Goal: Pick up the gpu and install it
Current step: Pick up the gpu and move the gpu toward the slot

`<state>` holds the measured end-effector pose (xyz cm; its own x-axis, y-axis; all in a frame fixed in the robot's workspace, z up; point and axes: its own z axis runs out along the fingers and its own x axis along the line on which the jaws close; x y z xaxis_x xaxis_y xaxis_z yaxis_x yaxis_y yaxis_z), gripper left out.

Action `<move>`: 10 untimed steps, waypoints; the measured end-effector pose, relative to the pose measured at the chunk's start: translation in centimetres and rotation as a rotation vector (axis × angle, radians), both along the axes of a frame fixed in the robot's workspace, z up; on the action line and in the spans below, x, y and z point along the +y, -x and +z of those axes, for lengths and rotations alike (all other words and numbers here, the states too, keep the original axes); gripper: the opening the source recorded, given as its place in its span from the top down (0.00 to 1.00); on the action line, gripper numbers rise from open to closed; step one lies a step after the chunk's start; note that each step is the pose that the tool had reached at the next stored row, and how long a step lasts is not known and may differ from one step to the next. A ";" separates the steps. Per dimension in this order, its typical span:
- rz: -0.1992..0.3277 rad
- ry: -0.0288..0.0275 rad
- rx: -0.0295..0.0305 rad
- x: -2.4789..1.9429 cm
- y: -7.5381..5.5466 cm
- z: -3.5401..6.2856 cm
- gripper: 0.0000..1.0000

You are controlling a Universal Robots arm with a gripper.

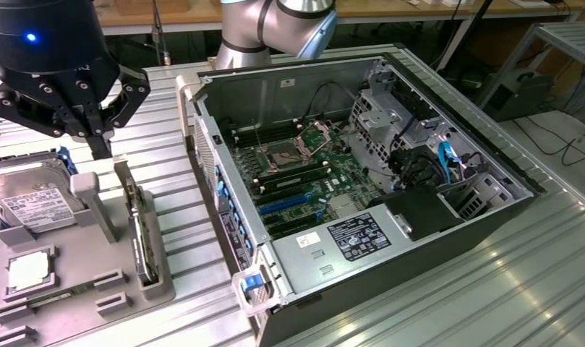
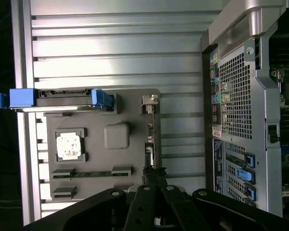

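- Above the grey parts holder [image 1: 84, 253], the arm's black gripper [image 1: 97, 148] hangs with its 2 fingers [image 2: 144, 202] pressed together and nothing held between them.
- Below the tool and slightly toward the computer case [image 1: 272, 90], the gpu [image 1: 141, 224] stands on edge in a slot along the holder's case-side rim. The tool is clear of it and not touching.
- Seen from the wrist, the gripper [image 2: 154, 177] lines up with the gpu [image 2: 150, 139], which shows edge-on as a thin dark strip with a silver bracket [image 2: 149, 102] at 1 end.
- Under the tool on the side away from the case, a silver hard drive [image 1: 27, 199] with a white label sits in the same holder, with blue rails [image 2: 101, 98] on its ends.
- Past the hard drive from the tool, a small square chip [image 1: 27, 271] lies flat in its own recess in the holder. Between that chip and the gpu, a plain grey block [image 2: 116, 135] rises from the holder.
- Beside the tool, just beyond the gpu, the case lies on its side with its panel off, and the green motherboard [image 1: 302, 177] faces up.
- A blue expansion slot runs across the board near the case wall closest to the holder.
- Beneath everything, a slatted aluminium table [image 1: 466, 289] carries both holder and case, which sit near each other without touching.
- Beyond the case from the tool, the arm's grey joints [image 1: 272, 22] rise at the table's far edge.
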<state>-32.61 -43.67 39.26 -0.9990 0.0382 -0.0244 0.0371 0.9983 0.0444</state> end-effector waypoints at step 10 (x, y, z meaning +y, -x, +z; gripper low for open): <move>0.000 0.0000 0.0000 0.00 0.0 0.00 0.89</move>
<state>-32.61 -43.67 39.26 -0.9990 0.0383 -0.0244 0.0372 0.9983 0.0443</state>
